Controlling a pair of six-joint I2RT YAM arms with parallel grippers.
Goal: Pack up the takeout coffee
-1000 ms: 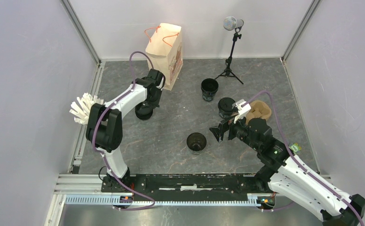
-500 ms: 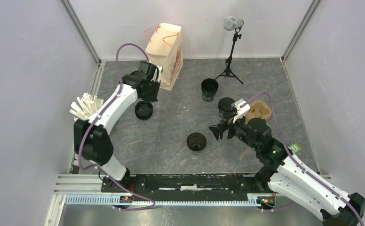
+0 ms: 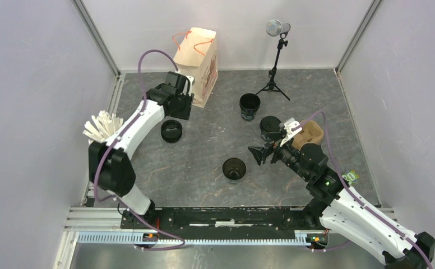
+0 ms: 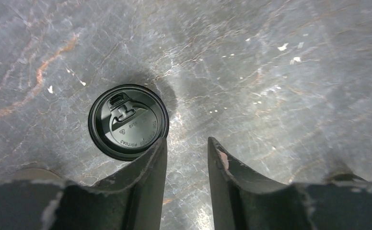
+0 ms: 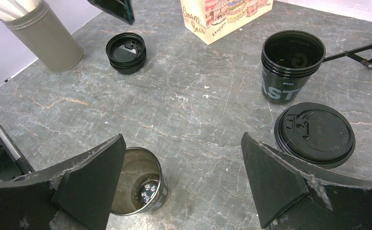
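The left tool (image 4: 187, 141) has been lifted off the black lid (image 4: 128, 120), which is left on the surface (image 4: 280, 72). Its jaws are now parted and empty. The right tool (image 5: 182, 139) is held wide open, empty. Packing is judged barely begun.

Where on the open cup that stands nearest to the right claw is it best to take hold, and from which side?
Probably the upper side wall, just under the rim, coming in level from the right arm's side. The open cup stands upright and has no lid. It is round, so any two opposite sides serve, and the right claw beside it stands wide open.
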